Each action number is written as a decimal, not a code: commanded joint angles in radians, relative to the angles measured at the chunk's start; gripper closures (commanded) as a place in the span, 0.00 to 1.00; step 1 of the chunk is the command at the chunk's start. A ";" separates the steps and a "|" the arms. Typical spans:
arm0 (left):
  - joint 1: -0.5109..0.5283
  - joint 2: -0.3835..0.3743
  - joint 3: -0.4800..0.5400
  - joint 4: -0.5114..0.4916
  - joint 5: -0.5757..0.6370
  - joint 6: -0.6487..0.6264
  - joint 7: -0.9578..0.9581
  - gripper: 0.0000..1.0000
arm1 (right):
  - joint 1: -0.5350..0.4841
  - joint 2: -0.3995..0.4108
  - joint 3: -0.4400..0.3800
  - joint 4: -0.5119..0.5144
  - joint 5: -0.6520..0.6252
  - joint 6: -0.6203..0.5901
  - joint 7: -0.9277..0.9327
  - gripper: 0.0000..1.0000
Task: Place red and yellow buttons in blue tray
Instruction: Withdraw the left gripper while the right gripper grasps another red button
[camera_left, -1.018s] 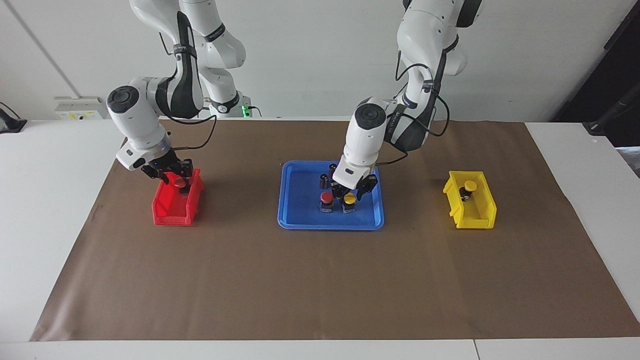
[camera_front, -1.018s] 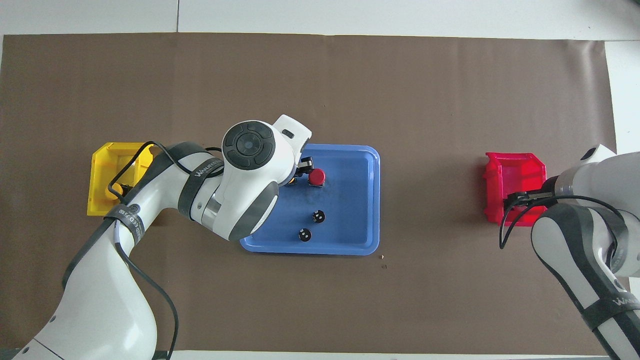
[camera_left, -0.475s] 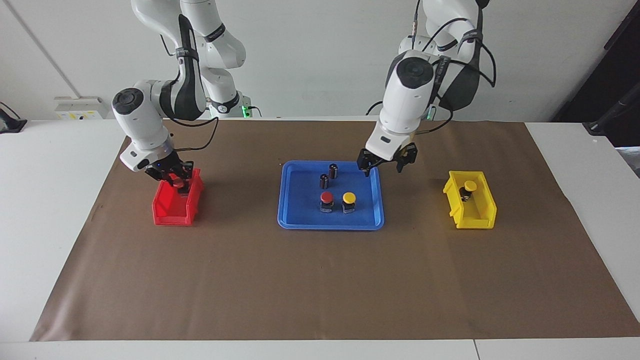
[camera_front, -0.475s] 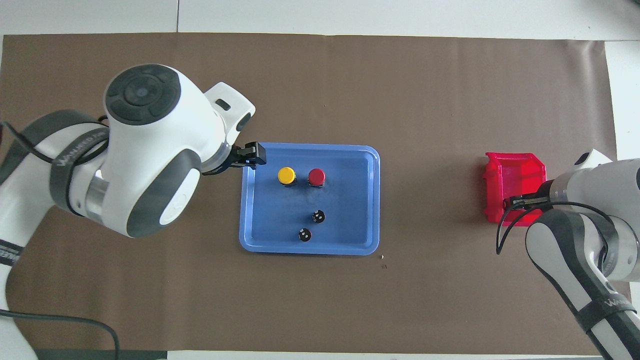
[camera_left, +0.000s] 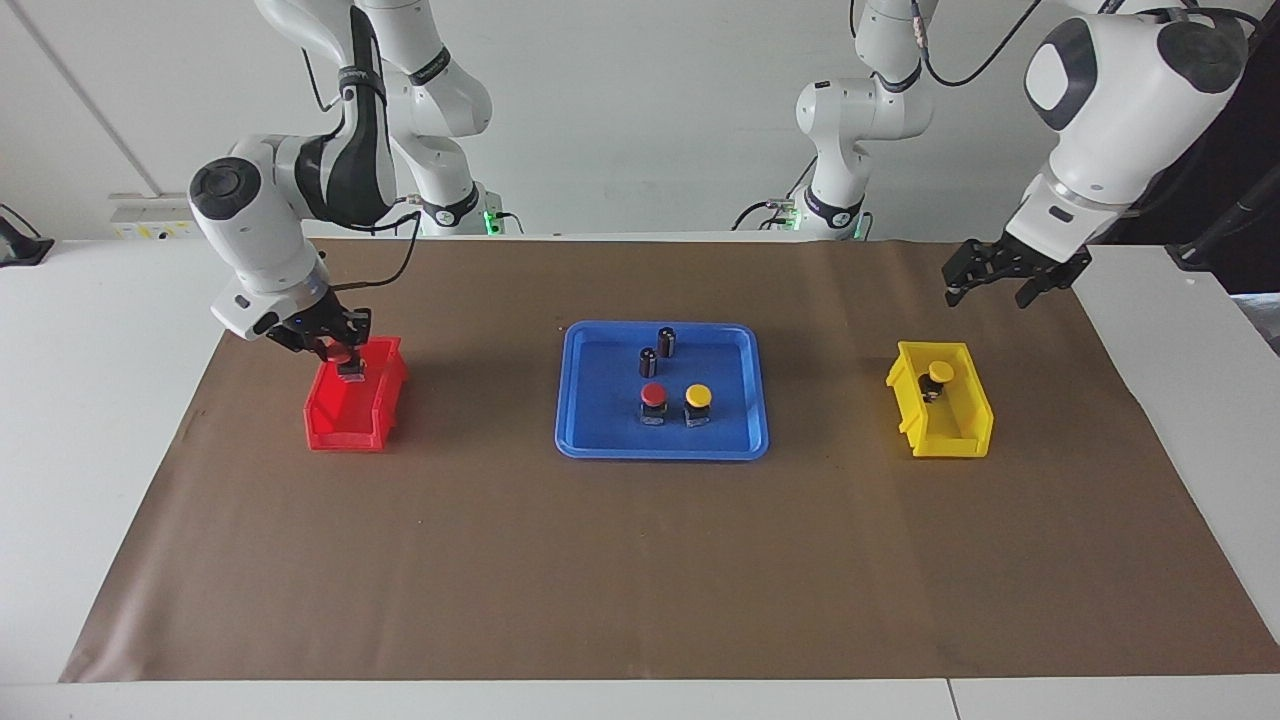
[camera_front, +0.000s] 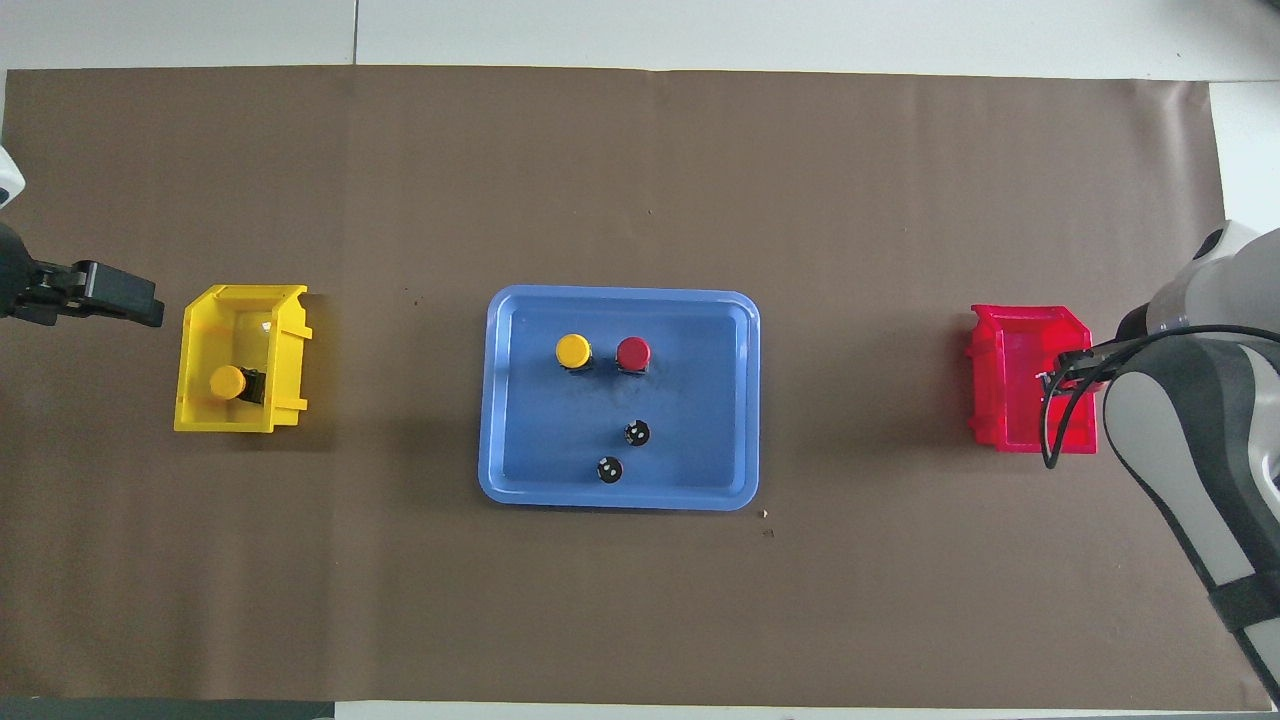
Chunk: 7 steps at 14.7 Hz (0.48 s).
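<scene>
The blue tray (camera_left: 600, 425) (camera_front: 700, 400) lies mid-table with one red button (camera_left: 652, 396) (camera_front: 633, 353) and one yellow button (camera_left: 698, 397) (camera_front: 573, 351) standing side by side in it. A second yellow button (camera_left: 939, 374) (camera_front: 227, 382) lies in the yellow bin (camera_left: 945, 438) (camera_front: 195, 360). My right gripper (camera_left: 338, 354) is shut on another red button (camera_left: 341, 356), held just above the red bin (camera_left: 340, 420) (camera_front: 1010, 400). My left gripper (camera_left: 990, 290) (camera_front: 135, 305) hangs open and empty over the mat beside the yellow bin.
Two small dark cylinders (camera_left: 666, 341) (camera_left: 648, 361) stand in the tray, nearer to the robots than the two buttons. A brown mat (camera_left: 640, 560) covers the table. The right arm's gripper shows over the red bin in the overhead view.
My left gripper let go of the yellow button in the tray, rose and swung out to the yellow bin's end. My right gripper shut on the red button and lifted it slightly.
</scene>
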 joint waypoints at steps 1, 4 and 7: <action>0.017 -0.085 -0.013 -0.237 -0.006 0.193 -0.005 0.15 | 0.128 0.065 0.004 0.197 -0.042 -0.142 0.105 0.83; 0.038 -0.076 -0.013 -0.342 -0.006 0.294 -0.005 0.26 | 0.274 0.136 0.011 0.293 0.066 -0.114 0.369 0.83; 0.026 -0.076 -0.015 -0.431 -0.006 0.378 -0.009 0.35 | 0.452 0.211 0.013 0.294 0.142 0.049 0.628 0.85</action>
